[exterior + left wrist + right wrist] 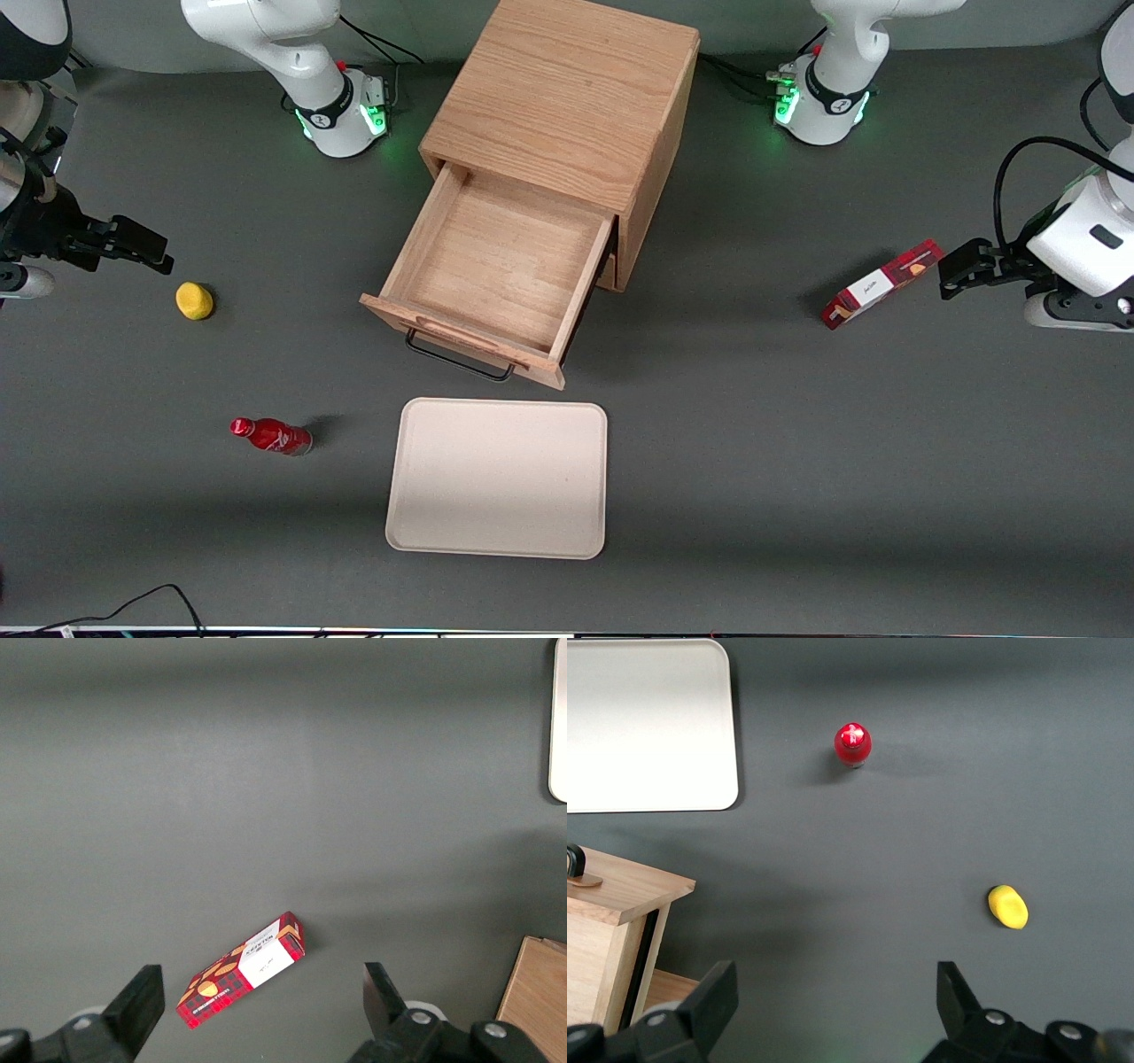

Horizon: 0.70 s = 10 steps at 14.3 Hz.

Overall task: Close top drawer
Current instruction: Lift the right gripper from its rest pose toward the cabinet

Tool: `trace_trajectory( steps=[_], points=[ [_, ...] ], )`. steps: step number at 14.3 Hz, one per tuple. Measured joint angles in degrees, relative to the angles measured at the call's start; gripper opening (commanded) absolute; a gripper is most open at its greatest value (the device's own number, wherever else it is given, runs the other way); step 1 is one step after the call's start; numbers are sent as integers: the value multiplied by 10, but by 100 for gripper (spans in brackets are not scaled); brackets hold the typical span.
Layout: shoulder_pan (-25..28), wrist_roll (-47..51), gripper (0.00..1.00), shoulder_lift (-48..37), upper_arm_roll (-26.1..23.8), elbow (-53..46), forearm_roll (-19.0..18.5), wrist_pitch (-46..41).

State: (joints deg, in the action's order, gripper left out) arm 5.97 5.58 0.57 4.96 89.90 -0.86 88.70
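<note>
The top drawer (461,341) of the light oak cabinet (567,97) stands pulled far out toward the front camera. Its inside is bare, and its black wire handle (461,361) hangs under the raised wooden lip. My right gripper (164,252) is open and empty above the table at the working arm's end, well apart from the drawer. In the right wrist view the gripper (837,992) hangs open over bare table, with a corner of the drawer front (620,895) beside one finger. The lower drawer is hidden under the top one.
A yellow lemon-like object (194,300) lies just nearer the camera than the gripper. A red bottle (270,436) lies nearer still. A beige tray (496,478) lies in front of the drawer. A red box (881,283) lies toward the parked arm's end.
</note>
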Motion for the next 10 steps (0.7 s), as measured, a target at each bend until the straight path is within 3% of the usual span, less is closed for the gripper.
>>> trace_trajectory(
  steps=[10],
  points=[
    [0, -1, 100, 13, 0, -20, 1, 1]
  ],
)
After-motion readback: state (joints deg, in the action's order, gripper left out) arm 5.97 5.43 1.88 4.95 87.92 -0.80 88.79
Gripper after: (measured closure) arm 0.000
